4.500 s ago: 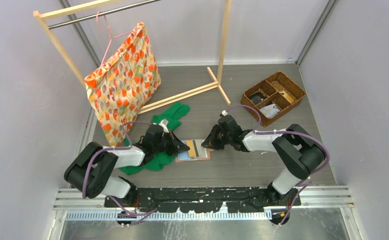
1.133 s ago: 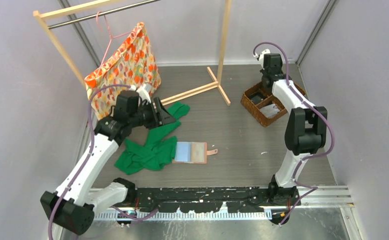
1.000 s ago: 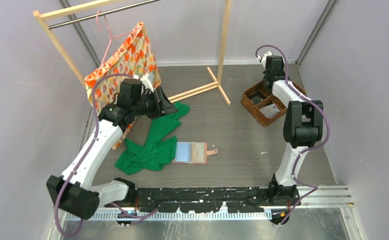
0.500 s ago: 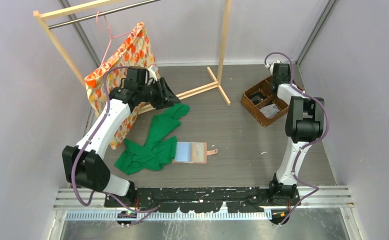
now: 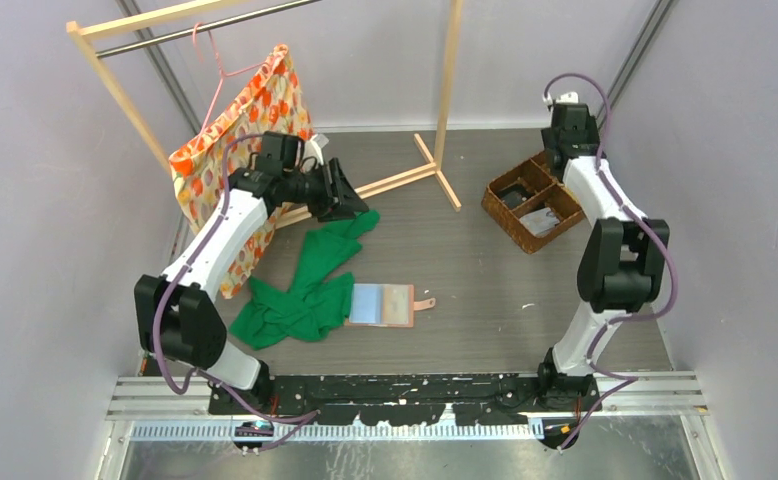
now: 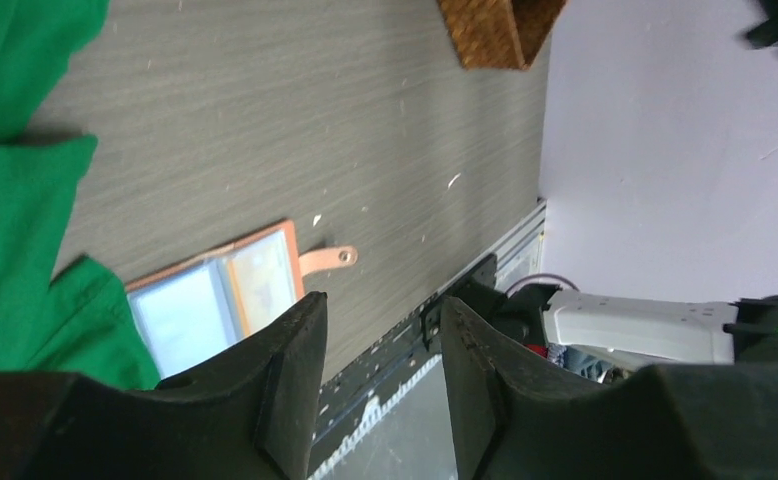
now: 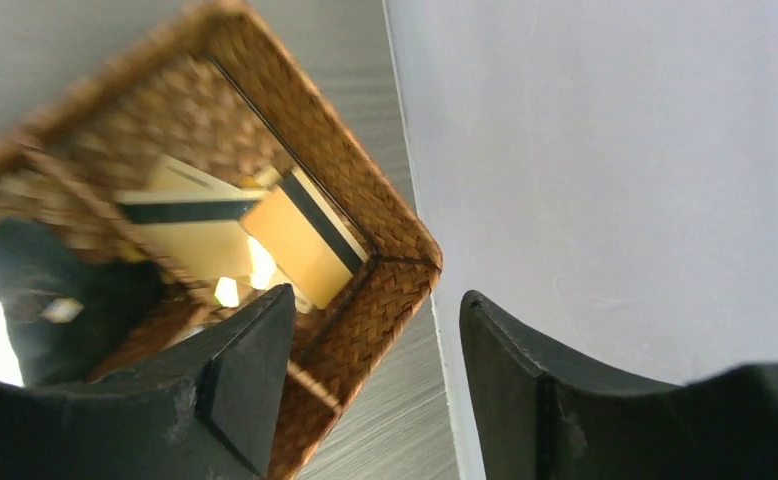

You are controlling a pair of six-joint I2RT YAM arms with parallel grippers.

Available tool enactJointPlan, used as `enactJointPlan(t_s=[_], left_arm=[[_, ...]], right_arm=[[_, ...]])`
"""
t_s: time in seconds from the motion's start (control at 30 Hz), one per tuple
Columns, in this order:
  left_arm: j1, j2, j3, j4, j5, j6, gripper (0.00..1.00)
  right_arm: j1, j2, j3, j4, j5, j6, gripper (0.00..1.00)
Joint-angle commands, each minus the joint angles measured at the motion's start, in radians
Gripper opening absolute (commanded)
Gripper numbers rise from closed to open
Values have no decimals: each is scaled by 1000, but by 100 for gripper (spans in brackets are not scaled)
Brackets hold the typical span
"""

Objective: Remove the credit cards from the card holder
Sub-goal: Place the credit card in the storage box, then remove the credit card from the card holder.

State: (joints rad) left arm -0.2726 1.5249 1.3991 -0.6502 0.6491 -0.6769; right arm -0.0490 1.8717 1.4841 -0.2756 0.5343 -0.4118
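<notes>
Grey wood-grain tabletop (image 5: 485, 290) is carrying a salmon-pink card holder (image 5: 383, 304), lying open and flat against crumpled green cloth (image 5: 305, 290).
Left fingers (image 6: 285, 370) are hovering part-open and empty; right fingers (image 7: 245, 380) are gaping wide, empty, over a woven wicker basket (image 7: 365, 200) holding flat cards (image 7: 305, 240).

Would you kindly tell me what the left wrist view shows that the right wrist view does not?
Only the left wrist view shows the open card holder lying on the table next to the green cloth. Only the right wrist view shows cards lying inside a compartment of the wicker basket. Both show that basket; the left end effector and the right end effector each appear open and empty.
</notes>
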Motion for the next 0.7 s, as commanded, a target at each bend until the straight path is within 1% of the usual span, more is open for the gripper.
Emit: enactJointPlan(t_s=[0.0, 0.07, 0.13, 0.17, 0.23, 0.27, 0.3, 0.37, 0.4, 0.43, 0.47, 0.5, 0.53, 0.57, 0.67], left_arm=[[3, -69, -113, -56, 62, 70, 47], [-12, -107, -194, -50, 46, 85, 47], [-47, -172, -281, -30, 15, 79, 49], [-59, -200, -327, 0, 29, 44, 51], [-74, -258, -422, 92, 98, -42, 53], [-86, -296, -466, 127, 93, -67, 54], [-97, -333, -511, 144, 50, -73, 55], [-104, -399, -588, 152, -8, -66, 55], [-105, -418, -619, 145, -34, -63, 55], [-106, -427, -643, 145, -26, -62, 55], [-112, -429, -665, 148, -1, -64, 55], [-123, -427, -679, 149, 11, -64, 54], [-144, -429, -689, 145, -5, -64, 54], [-168, -433, -696, 143, -32, -64, 54], [-204, -435, -717, 182, -80, -82, 54]], right_arm=[[144, -193, 81, -99, -72, 129, 67], [253, -225, 103, -194, -81, 143, 67], [372, -245, 121, -306, -101, 218, 67], [426, -264, 110, -335, -118, 283, 67], [507, -331, 12, -309, -150, 479, 69], [528, -382, -68, -261, -205, 584, 70], [547, -450, -165, -201, -272, 681, 76], [574, -522, -356, -84, -355, 886, 77], [583, -545, -409, -85, -363, 1008, 61], [593, -538, -418, -169, -368, 1094, 42], [627, -538, -445, -200, -377, 1134, 37], [677, -552, -491, -186, -368, 1170, 37], [728, -576, -554, -146, -364, 1215, 39], [768, -597, -618, -86, -391, 1271, 41], [835, -605, -754, 49, -435, 1431, 43]])
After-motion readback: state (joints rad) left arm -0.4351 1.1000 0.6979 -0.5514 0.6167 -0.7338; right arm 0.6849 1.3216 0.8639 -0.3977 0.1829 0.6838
